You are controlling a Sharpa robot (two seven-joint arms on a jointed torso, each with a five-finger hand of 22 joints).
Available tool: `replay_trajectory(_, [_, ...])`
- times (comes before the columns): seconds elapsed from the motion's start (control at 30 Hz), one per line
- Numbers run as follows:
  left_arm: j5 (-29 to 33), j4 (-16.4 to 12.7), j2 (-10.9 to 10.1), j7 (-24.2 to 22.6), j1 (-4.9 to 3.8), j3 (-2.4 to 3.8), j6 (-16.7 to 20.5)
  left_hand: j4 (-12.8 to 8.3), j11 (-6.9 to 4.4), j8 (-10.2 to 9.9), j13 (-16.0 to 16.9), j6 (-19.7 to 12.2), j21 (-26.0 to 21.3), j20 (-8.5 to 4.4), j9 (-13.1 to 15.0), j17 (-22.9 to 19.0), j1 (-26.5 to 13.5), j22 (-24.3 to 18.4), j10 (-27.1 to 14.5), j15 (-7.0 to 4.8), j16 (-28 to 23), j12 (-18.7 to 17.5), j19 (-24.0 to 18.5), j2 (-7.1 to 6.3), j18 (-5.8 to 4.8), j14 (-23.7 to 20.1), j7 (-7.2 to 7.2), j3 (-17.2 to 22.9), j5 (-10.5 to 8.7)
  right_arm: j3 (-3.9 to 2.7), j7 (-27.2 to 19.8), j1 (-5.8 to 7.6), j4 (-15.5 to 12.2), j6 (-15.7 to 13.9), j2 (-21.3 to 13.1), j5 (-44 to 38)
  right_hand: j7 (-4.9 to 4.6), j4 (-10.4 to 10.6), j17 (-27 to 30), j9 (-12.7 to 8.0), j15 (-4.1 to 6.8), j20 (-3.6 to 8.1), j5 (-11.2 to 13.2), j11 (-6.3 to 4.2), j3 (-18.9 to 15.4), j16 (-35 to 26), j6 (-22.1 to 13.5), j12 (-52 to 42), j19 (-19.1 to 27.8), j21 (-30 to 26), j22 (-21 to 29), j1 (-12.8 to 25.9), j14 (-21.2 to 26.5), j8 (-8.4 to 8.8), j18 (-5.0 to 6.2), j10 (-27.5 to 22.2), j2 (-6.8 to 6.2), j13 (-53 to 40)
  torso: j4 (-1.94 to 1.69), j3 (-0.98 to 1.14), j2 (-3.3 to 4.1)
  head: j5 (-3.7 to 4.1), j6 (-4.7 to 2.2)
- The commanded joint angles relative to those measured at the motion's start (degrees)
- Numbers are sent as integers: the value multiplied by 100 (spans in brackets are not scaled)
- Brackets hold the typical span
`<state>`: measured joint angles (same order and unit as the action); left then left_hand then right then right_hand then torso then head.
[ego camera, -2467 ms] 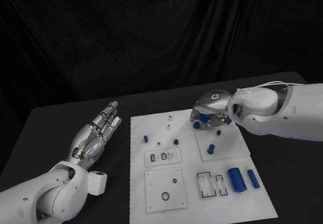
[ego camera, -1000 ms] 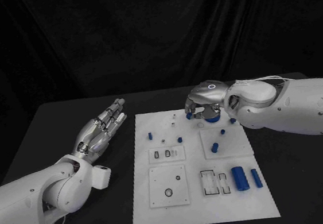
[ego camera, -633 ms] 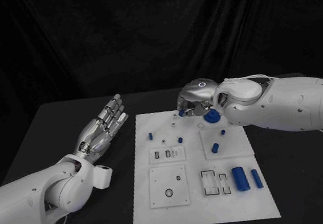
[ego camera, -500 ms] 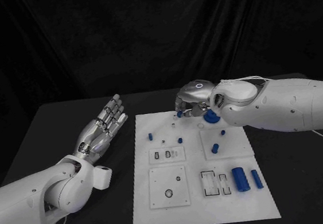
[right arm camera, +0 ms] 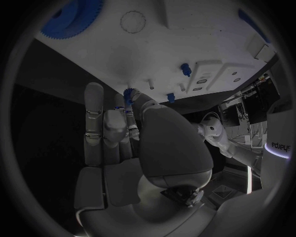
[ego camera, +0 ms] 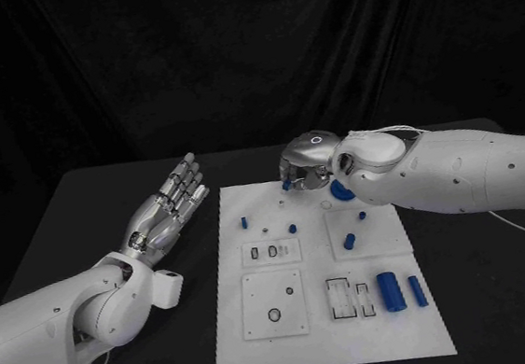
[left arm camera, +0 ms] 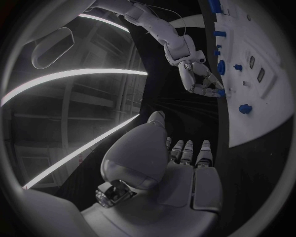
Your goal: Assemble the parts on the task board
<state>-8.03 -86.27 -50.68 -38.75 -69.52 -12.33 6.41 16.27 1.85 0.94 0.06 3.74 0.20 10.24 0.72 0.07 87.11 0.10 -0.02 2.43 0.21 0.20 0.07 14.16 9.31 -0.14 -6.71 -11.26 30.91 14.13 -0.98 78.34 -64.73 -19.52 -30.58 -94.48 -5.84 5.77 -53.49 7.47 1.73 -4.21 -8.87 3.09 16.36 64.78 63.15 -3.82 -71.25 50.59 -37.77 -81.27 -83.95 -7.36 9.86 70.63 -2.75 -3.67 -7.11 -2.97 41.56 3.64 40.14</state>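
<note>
the right hand [ego camera: 306, 163] hangs over the top edge of the white board [ego camera: 328, 332] at frame centre, fingers pinching a small blue part [right arm camera: 129, 94]. the left hand [ego camera: 168, 207], at left, is held on edge, palm toward the board, fingers straight, together and empty.

task board [ego camera: 326, 332] mid-table, parts [ego camera: 388, 291] on it

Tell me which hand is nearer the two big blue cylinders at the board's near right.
Right. The right hand is over the task board's far end, beyond the two big blue cylinders. The left hand hovers off the board's left edge, farther away.
</note>
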Motion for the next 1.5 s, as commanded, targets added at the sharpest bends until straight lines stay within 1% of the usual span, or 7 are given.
replay_trajectory(0.03, [-10,-10,14,-375,-15,6,-110,0,60,-18,-6,48,-20,37,5,-7,35,-10,2,47,-21,-20,-7,-22,96,14,63,31,36,-4,108,-24,49,-14,21,7,3,20,22,170,-49,-39,-20,40,28,-35,-9,33,-2,24,-6,25,-14,22,-36,-25,-11,6,8,-5,-7,-9,17])
replay_trajectory(0.23, [-10,-10,17,-340,-15,6,-135,-1,63,2,-6,152,-20,44,22,-7,36,-10,2,53,-21,-20,-7,-25,97,14,207,46,39,-4,127,-47,144,64,82,7,3,38,77,165,-59,-52,-16,51,43,-83,-47,38,38,8,-9,44,20,60,-32,-79,-27,7,17,-5,-6,-5,29])
replay_trajectory(0.9, [-10,23,64,-283,-15,6,-209,-5,66,5,-6,174,-20,50,25,-7,40,-10,2,63,-21,-20,-7,-23,97,14,252,53,46,-5,117,-141,328,194,250,7,-12,72,141,156,-74,-75,-1,70,74,-141,-126,40,104,-13,-29,77,70,139,-24,-192,-52,6,6,-6,-7,15,64])
replay_trajectory(1.17, [-10,43,73,-266,-15,6,-226,-13,69,16,-6,240,-20,64,35,-7,48,-10,2,81,-21,-20,-7,-18,98,14,355,75,49,-5,162,-150,348,304,266,7,-73,144,223,96,-62,-72,88,111,57,-219,-412,41,193,-57,-44,187,137,331,-9,-436,-153,4,5,-7,-13,11,78])
replay_trajectory(1.33, [-10,48,62,-255,-15,6,-224,-14,69,15,-6,236,-20,65,34,-7,48,-10,2,82,-21,-20,-7,-18,98,14,368,77,50,-5,223,-153,352,212,221,7,-43,166,491,-229,-45,-61,306,194,-164,-467,-1714,31,406,-274,70,358,333,385,20,-1274,-298,-3,11,-6,-17,0,74])
replay_trajectory(1.4, [-10,47,52,-249,-15,6,-218,-15,69,11,-6,216,-20,65,30,-7,48,-10,2,83,-21,-20,-7,-18,98,14,369,78,50,-8,225,-152,342,89,182,7,68,148,542,-422,-66,-82,384,219,-302,-525,-2896,36,501,-385,132,405,410,448,33,-1635,-322,-5,14,-5,-18,-2,67])
replay_trajectory(1.5, [-10,44,36,-244,-14,5,-208,-19,72,-3,-6,158,-20,70,20,-7,49,-10,2,90,-21,-20,-7,-26,98,14,316,83,49,-18,213,-142,286,-110,89,8,66,140,552,-467,-79,-101,411,226,-442,-541,-3456,23,547,-449,129,402,456,469,45,-1869,-307,-24,23,-5,-20,-12,60])
